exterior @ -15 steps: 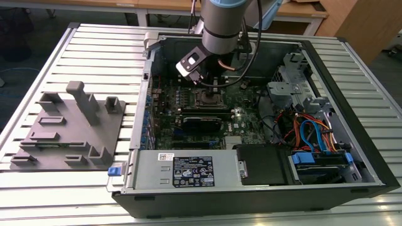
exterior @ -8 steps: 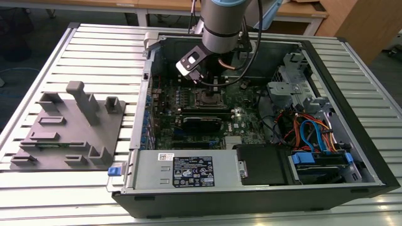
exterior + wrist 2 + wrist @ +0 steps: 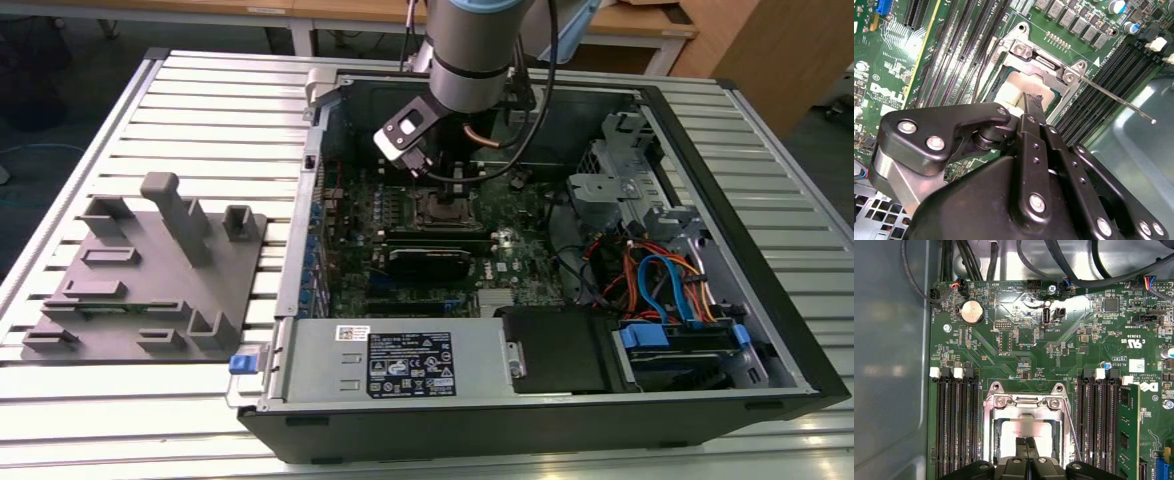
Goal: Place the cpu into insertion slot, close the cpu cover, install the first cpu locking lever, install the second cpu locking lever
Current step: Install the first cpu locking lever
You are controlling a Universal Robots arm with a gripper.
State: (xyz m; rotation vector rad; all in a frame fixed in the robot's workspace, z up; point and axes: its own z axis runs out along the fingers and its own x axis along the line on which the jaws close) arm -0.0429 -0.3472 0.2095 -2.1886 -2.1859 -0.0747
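1. The slatted metal table (image 3: pixel 174 90) carries everything I'm watching.
2. An open computer case (image 3: pixel 787 330) lies on it, toward the exterior view's right, with its inside facing up.
3. A gray plastic fixture (image 3: pixel 147 290) sits on the exterior view's left, just beside the case.
4. The green motherboard (image 3: pixel 1024 355) covers the left part of the case floor.
5. My arm (image 3: pixel 474 50) reaches down into the far half of the case.
6. The gripper (image 3: pixel 1026 444) hangs right over the socket. In both wrist views I see its two black fingertips (image 3: pixel 1031 102) pressed together with nothing between them.
7. The insertion slot (image 3: pixel 441 211) is on the board's far half, between two banks of memory slots.
8. The cpu cover (image 3: pixel 1024 402) lies flat over the slot.
9. The cpu (image 3: pixel 1024 429) sits in the slot, with its pale top showing through the cover's window just under the fingertips.
10. A thin locking lever (image 3: pixel 1114 100) angles out from a socket corner. I cannot tell whether it is latched.
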